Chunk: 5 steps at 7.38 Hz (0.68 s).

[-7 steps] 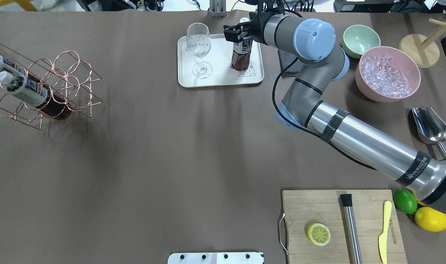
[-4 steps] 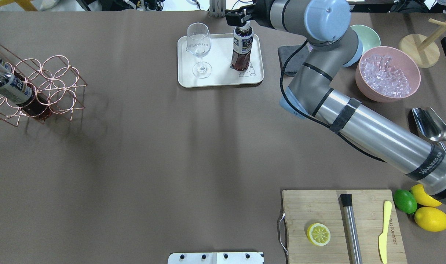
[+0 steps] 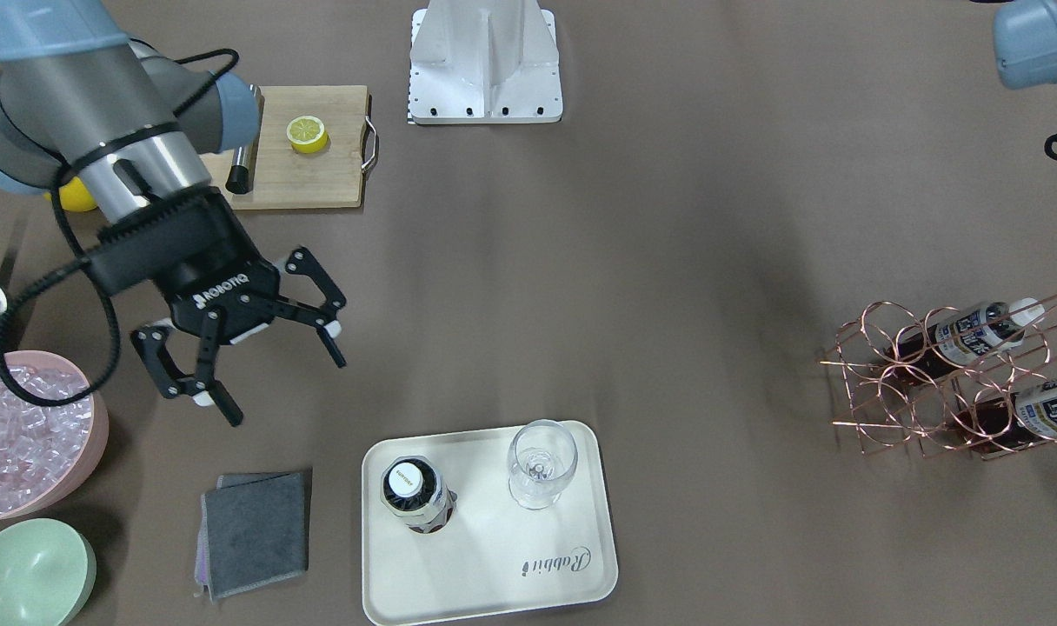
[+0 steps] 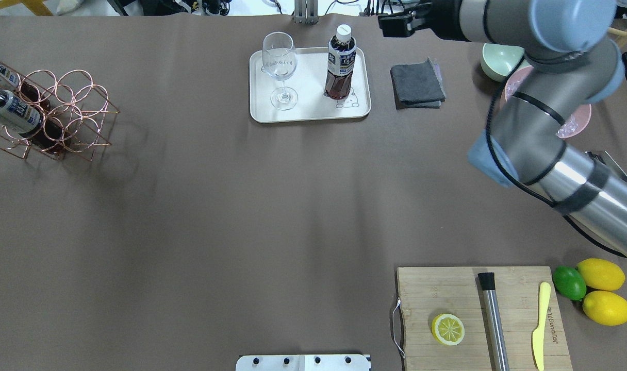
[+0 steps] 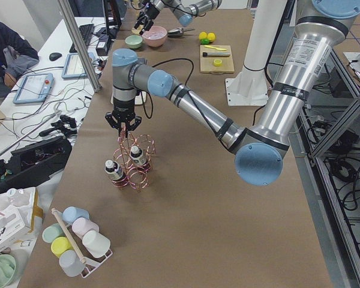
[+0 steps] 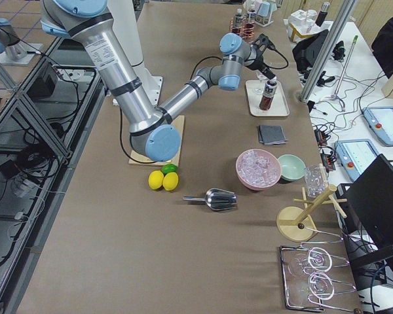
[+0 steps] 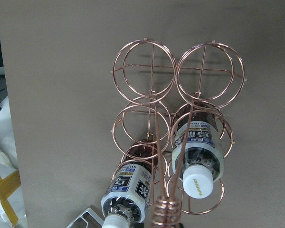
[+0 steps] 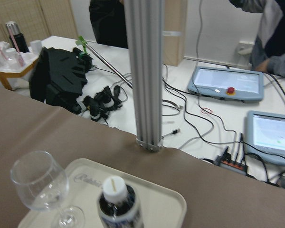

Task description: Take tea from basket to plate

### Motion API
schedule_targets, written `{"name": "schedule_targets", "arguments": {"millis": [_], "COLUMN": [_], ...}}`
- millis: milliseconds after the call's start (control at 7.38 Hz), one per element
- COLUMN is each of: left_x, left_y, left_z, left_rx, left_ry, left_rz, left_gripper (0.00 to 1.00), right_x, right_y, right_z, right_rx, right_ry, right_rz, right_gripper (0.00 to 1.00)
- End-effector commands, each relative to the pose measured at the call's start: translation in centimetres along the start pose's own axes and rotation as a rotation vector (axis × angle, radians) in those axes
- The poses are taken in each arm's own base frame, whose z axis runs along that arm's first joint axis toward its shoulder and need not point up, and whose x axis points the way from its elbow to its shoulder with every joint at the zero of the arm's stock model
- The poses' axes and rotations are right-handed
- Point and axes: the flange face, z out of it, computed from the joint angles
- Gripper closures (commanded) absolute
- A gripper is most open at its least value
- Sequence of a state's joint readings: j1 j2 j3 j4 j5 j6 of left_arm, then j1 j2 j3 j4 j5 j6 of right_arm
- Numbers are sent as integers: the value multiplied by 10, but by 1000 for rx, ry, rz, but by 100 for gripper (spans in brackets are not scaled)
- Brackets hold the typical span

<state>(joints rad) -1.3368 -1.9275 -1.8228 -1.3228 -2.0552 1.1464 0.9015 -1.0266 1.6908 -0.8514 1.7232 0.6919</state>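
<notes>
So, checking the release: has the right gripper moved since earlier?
Yes. The right gripper shifted off the tea, past the plate's edge, toward the grey cloth.

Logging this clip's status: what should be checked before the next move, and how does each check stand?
1. Tea bottle upright on the plate: ok.
2. Right gripper open and clear of the tea bottle: ok.
3. Wine glass standing, apart from the tea bottle: ok.
4. Basket holds two remaining bottles: ok.
5. Left gripper closed on the basket's handle: ok.
</notes>
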Motion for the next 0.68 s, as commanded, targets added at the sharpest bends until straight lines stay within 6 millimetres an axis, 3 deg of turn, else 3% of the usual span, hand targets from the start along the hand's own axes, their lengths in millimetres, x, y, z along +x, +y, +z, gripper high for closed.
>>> {"name": "schedule_targets", "arguments": {"millis": [0,135,406,542], "left_x": [3,4,6,6], "left_y": [1,-3,-5,-7], "left_z": [7,10,12,13], "left_rx": [-5,-4,-3,-3], "left_ry": [3,7,13,15], "left_rz": [9,9,5,0], "left_gripper": [100,100,100,100], "right_x": [99,140,168,185], "right_y": [80,104,129,150], "right_z": [-83,-90,-93,-98], "right_rx": [-158,-247,-436,-553], "right_ry": [200,296,425,459], "right_rz": [89,129,190,251], "right_gripper": [0,0,0,0]}}
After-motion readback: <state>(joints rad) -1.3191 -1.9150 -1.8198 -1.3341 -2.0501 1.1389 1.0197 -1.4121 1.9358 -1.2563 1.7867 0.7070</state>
